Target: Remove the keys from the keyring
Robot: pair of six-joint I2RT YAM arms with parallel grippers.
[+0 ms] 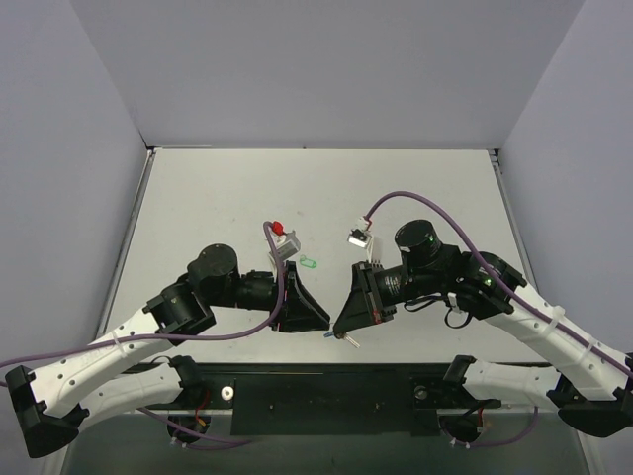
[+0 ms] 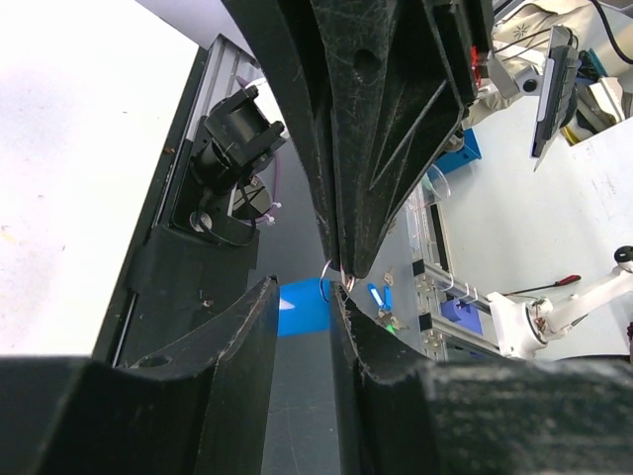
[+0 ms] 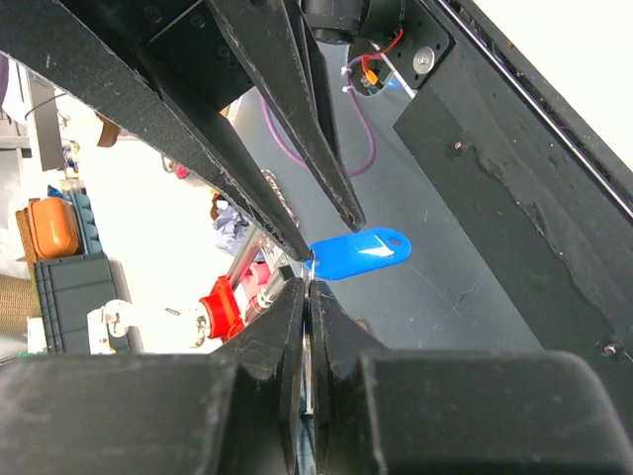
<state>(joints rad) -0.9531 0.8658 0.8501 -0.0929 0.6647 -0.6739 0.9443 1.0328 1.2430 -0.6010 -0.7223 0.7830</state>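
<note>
**Tiny Keys, Tight Pinch**

Both claws meet at the near edge of the table point(image 1: 198, 198). The right gripper point(image 3: 309, 287) is squeezed almost shut on a thin silver strip, likely one of the keys point(image 1: 349, 341). The left gripper point(image 2: 302, 289) is narrow, and I cannot tell if it grips anything. The keyring point(image 3: 356, 254) hangs just beside the tips. It is blue, smooth and oval, with a small hole. The keys look light, hard and slippery. I would pinch a flat round head, not the skinny shaft.
</note>
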